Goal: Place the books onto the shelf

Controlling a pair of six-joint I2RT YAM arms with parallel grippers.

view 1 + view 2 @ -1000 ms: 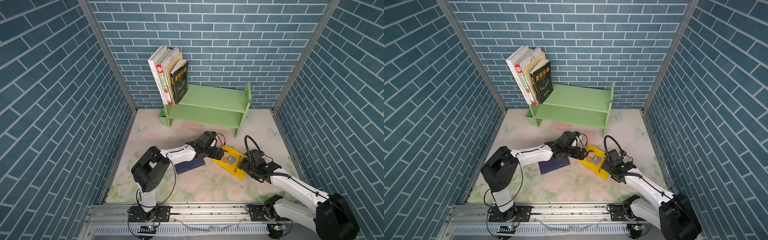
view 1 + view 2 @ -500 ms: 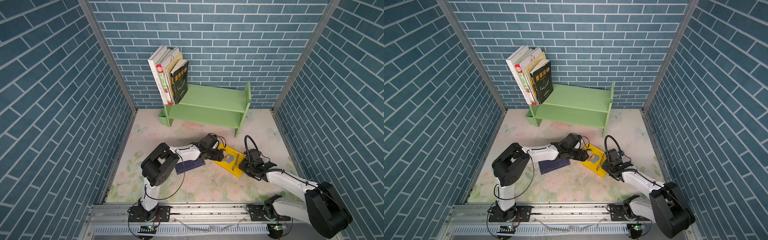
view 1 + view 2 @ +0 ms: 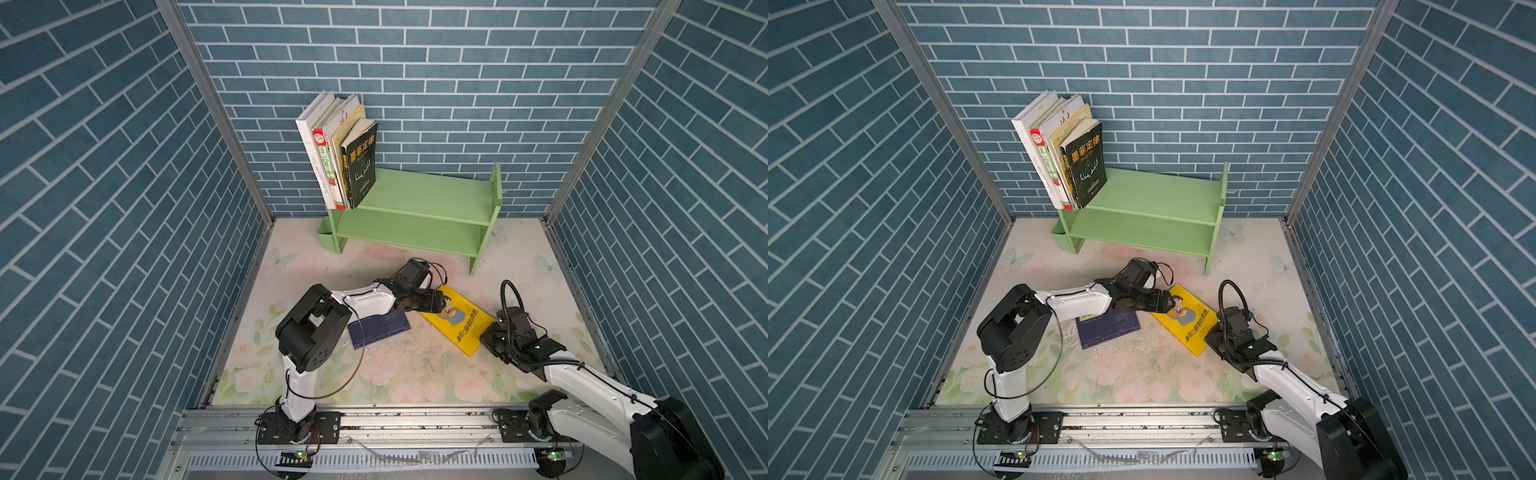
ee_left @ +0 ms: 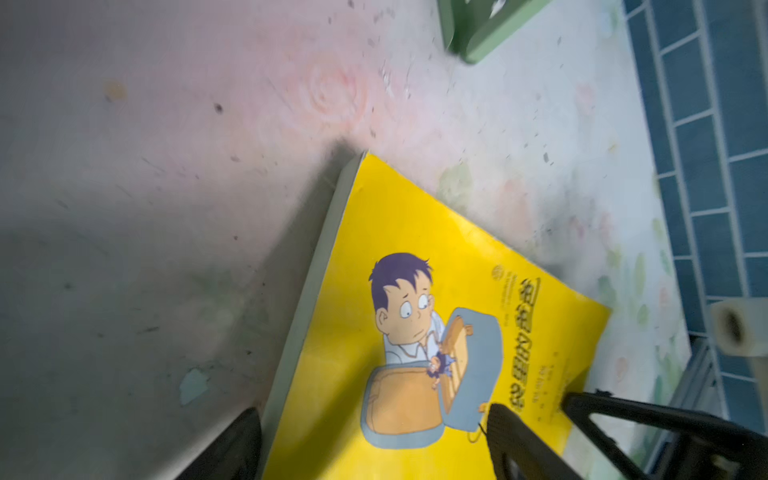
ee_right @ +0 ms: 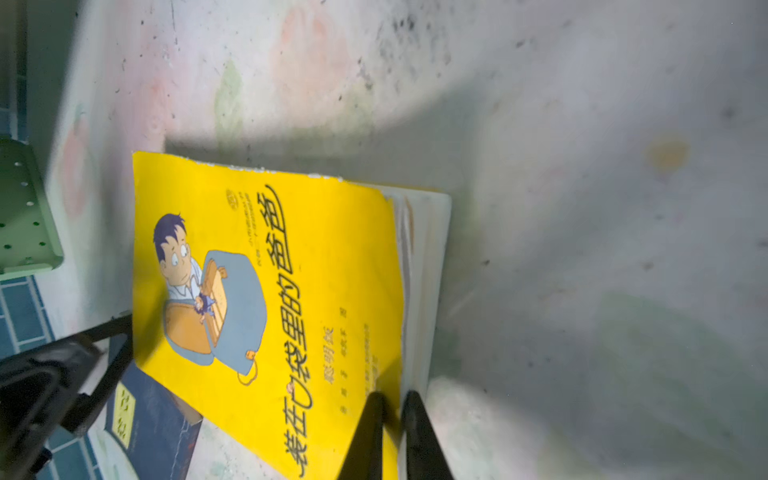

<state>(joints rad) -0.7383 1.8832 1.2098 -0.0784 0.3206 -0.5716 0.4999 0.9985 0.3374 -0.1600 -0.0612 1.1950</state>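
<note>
Floral tabletop (image 3: pixel 415 374), blue brick walls (image 3: pixel 457 62). Five books (image 3: pixel 345 153) stand on the top tier of the green shelf (image 3: pixel 415 195), at its left end. Remaining: bright yellow cartoon-man book (image 3: pixel 457 322) and navy book (image 3: pixel 380 330), both flat in front of the shelf. Right gripper (image 5: pixel 392 415): jaws closed on the yellow book's page-side edge. Left gripper (image 4: pixel 374 415): jaws wide, straddling another edge of it, holding nothing.

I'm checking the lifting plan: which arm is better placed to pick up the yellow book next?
Right. The right gripper is shut on the yellow book at its page edge, while the left gripper stands open over its other end, gripping nothing.
</note>
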